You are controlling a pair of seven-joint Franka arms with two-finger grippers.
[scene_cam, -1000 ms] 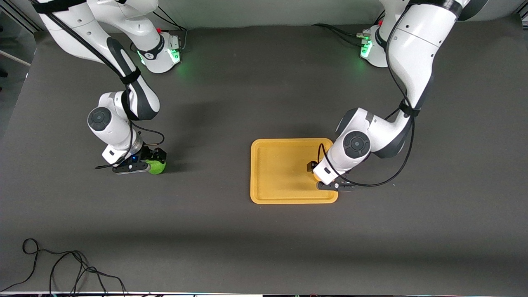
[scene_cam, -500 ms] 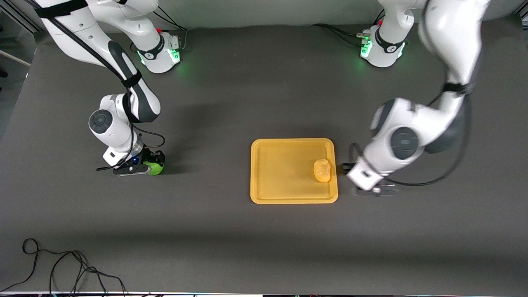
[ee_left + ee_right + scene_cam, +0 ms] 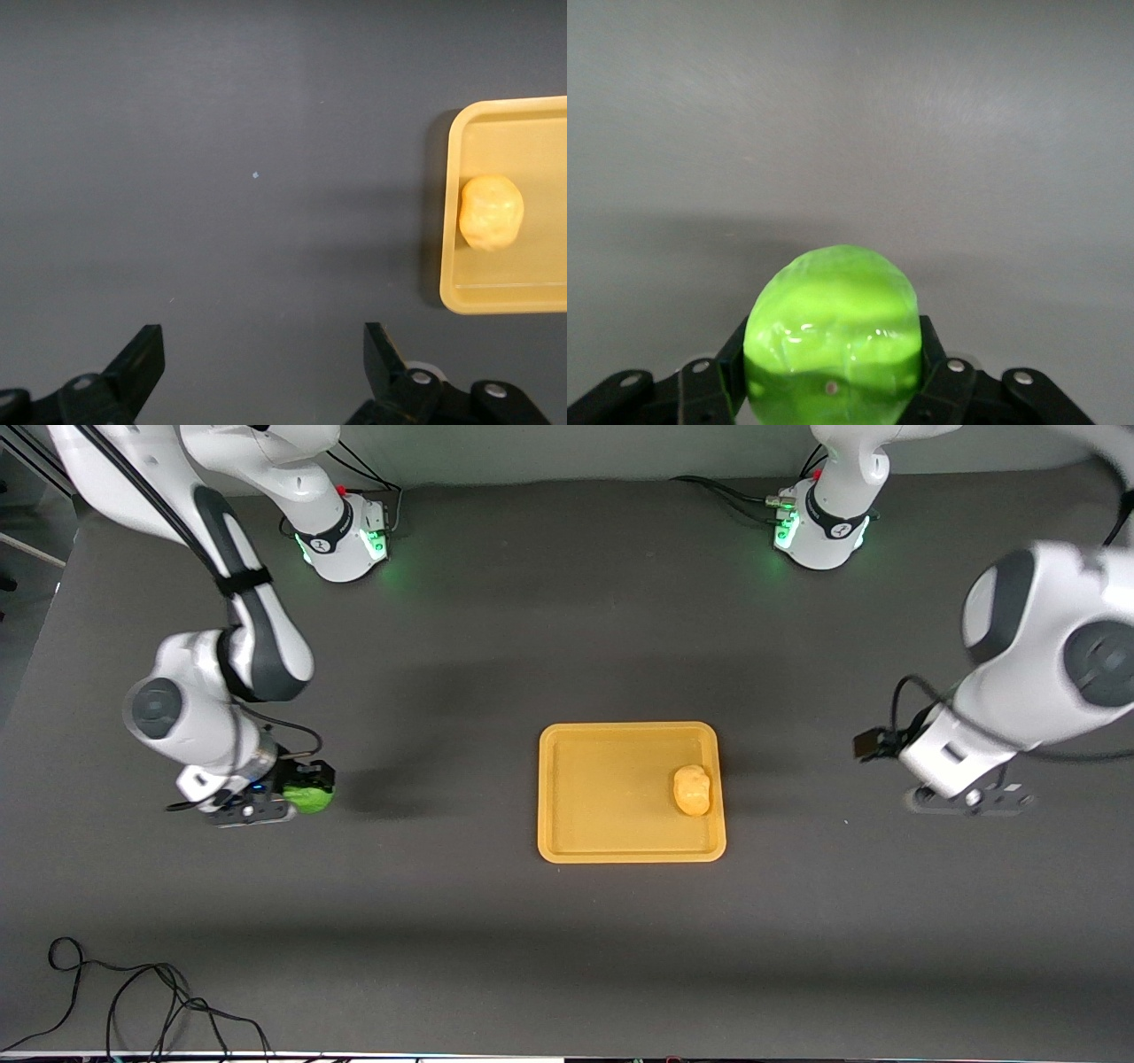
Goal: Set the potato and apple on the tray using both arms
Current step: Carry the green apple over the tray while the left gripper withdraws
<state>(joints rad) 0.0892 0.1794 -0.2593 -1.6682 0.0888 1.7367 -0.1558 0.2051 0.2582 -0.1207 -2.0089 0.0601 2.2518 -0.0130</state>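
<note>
The yellow-orange potato (image 3: 692, 789) lies in the orange-yellow tray (image 3: 602, 797), close to the rim at the left arm's end. It also shows in the left wrist view (image 3: 490, 212) on the tray (image 3: 454, 266). My left gripper (image 3: 264, 359) is open and empty over bare table beside the tray, at the left arm's end of the table (image 3: 966, 802). My right gripper (image 3: 297, 797) is shut on the bright-green apple (image 3: 308, 798), held above the table at the right arm's end. The apple fills the space between the fingers in the right wrist view (image 3: 831, 332).
A loose black cable (image 3: 133, 1001) lies on the dark table near the front camera at the right arm's end. The two arm bases (image 3: 341, 536) (image 3: 819, 527) stand farthest from the front camera.
My left gripper let go of the potato on the tray and moved away toward the left arm's end of the table. My right gripper lifted with the apple and shifted toward the right arm's end.
</note>
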